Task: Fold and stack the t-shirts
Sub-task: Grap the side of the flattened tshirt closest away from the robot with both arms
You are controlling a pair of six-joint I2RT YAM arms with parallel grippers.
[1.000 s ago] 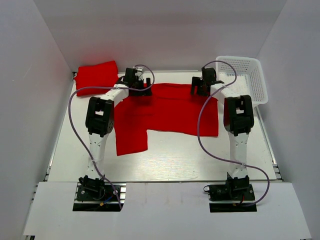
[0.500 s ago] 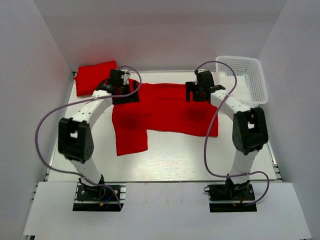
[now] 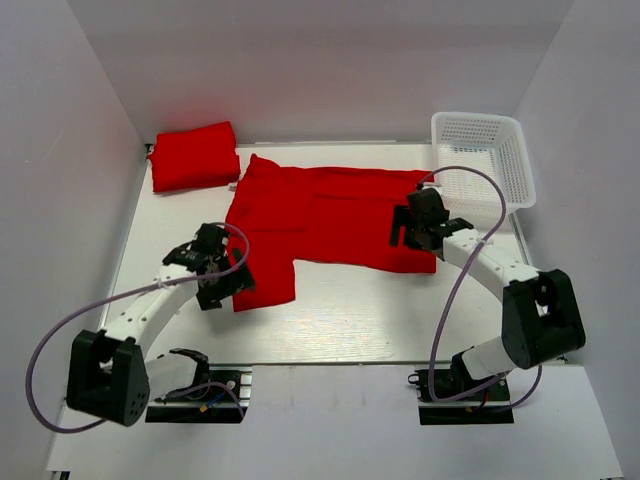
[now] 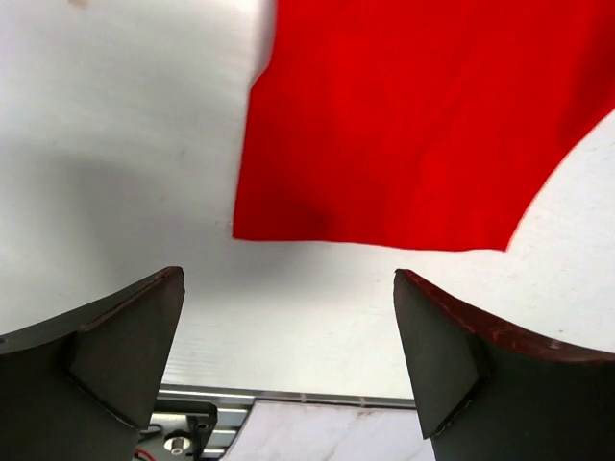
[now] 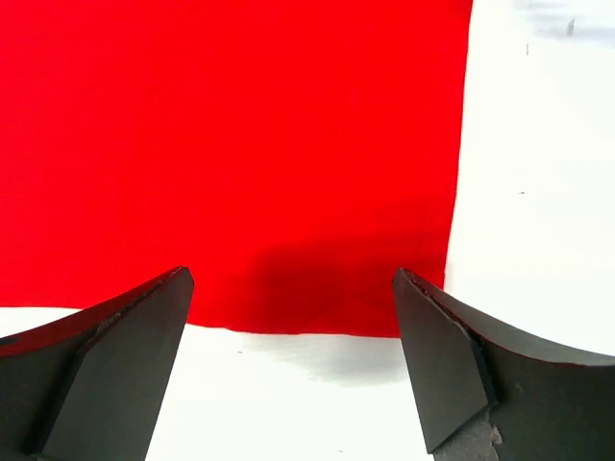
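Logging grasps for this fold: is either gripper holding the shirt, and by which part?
Nothing is held. The left gripper and right gripper hang open at the near edge of the spread shirt.

Spread t-shirt (image 3: 330, 215) is looking like soft matt cloth, lying smooth w/ faint creases. Folded t-shirt (image 3: 195, 155), far-left corner: same cloth. Basket (image 3: 476, 140), far-right corner, is showing white plastic lattice. Table (image 3: 360, 315) is looking smooth, matt white.

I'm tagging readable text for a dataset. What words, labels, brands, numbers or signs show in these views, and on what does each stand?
None can be read. The spread t-shirt and folded t-shirt are plain red; the basket, table, left arm and right arm show no legible marking.
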